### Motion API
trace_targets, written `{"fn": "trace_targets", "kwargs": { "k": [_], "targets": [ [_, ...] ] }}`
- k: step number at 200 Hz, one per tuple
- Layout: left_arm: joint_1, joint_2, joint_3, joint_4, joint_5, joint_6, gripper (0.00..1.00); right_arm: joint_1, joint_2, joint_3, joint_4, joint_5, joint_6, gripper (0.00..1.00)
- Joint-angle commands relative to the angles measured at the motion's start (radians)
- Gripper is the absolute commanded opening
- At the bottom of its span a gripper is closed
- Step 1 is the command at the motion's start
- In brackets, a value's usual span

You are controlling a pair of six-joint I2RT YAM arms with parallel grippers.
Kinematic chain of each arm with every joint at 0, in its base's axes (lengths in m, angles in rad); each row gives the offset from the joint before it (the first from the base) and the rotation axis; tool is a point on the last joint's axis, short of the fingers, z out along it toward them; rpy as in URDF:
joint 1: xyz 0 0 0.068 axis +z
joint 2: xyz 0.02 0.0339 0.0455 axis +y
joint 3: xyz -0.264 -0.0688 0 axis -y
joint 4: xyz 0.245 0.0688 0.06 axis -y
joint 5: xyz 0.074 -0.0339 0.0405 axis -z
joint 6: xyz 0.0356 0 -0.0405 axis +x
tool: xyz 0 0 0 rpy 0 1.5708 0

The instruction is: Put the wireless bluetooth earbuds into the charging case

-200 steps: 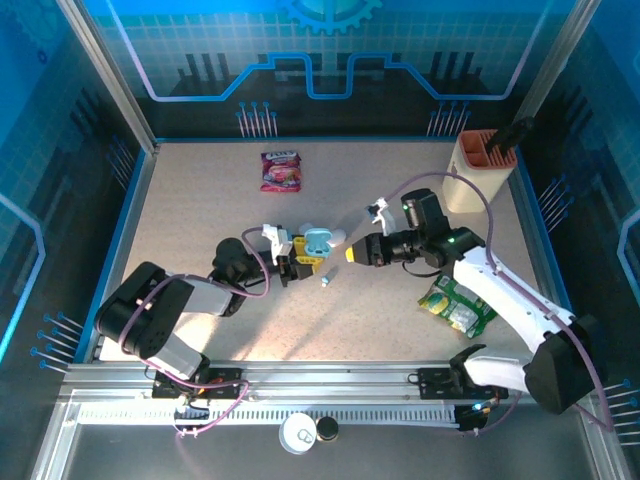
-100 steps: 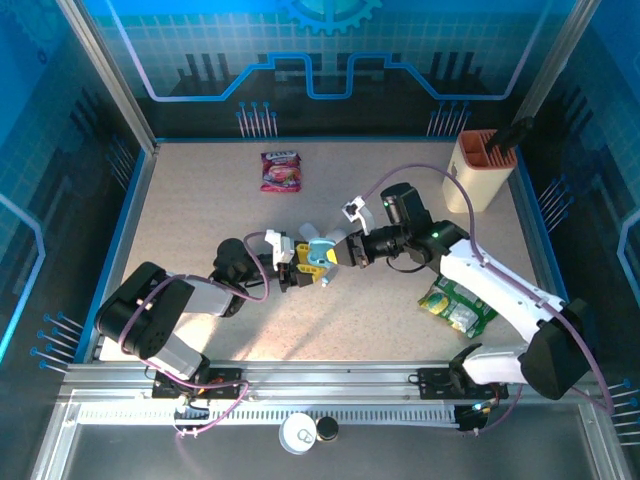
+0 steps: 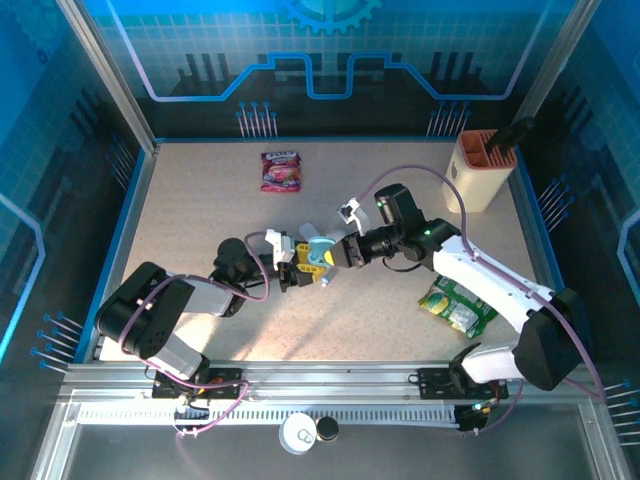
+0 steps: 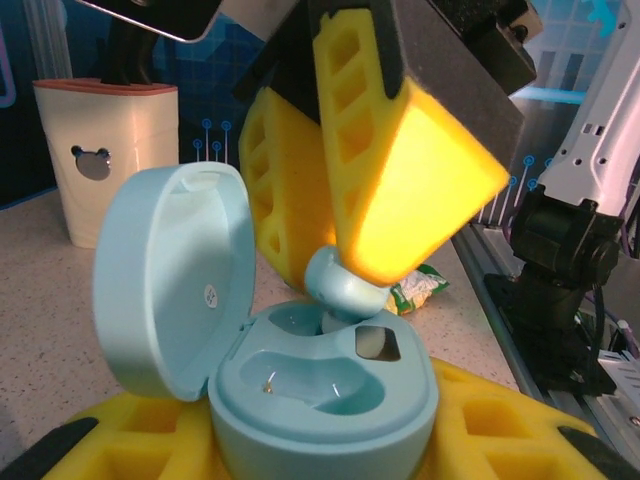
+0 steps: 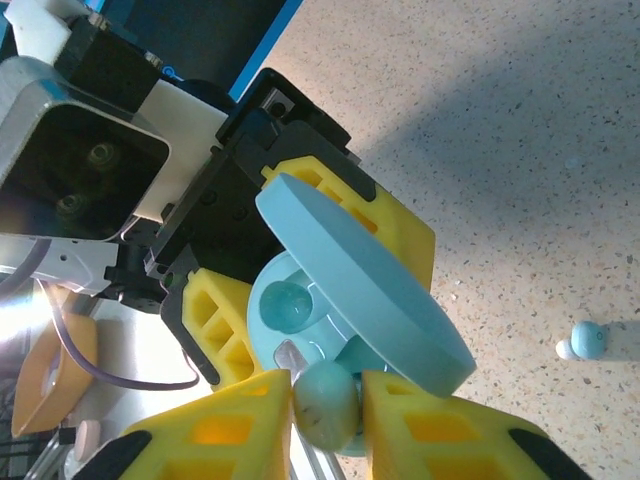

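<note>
Pale-blue plastic earbud (image 4: 345,285), pinched in the right fingers (image 4: 400,180), had swung in to the socket of the open pale-blue pebble-shaped charging case (image 4: 320,395) gripped by the left fingers (image 4: 120,440); seating looked imminent.

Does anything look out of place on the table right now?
Yes: one tiny pale-blue plastic earbud lies loose on the speckled table, apart from the open pale-blue charging case in the left end effector; the right end effector grips another earbud.
</note>
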Motion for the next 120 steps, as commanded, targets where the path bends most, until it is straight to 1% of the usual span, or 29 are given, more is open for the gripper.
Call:
{"fn": "trace_targets", "kwargs": {
  "k": [1,27,65,88,120],
  "targets": [
    [-0.007,-0.012,0.023,0.051,0.028,0.006,0.31,0.014,0.021,0.018,-0.014,0.058,-0.016,0.33],
    [-0.006,-0.013,0.016,0.050,0.010,0.012,0.31,0.012,-0.014,0.020,-0.018,0.094,-0.021,0.45],
    [0.028,-0.011,-0.001,0.050,-0.061,0.001,0.32,0.006,-0.105,-0.018,0.015,0.139,-0.056,0.54],
    [0.047,-0.015,-0.007,0.050,-0.065,0.001,0.32,0.003,-0.144,-0.061,0.059,0.181,-0.044,0.57],
    [0.094,-0.050,-0.032,0.050,-0.113,-0.017,0.32,-0.006,-0.130,-0.129,0.131,0.271,0.064,0.57]
  ]
}}
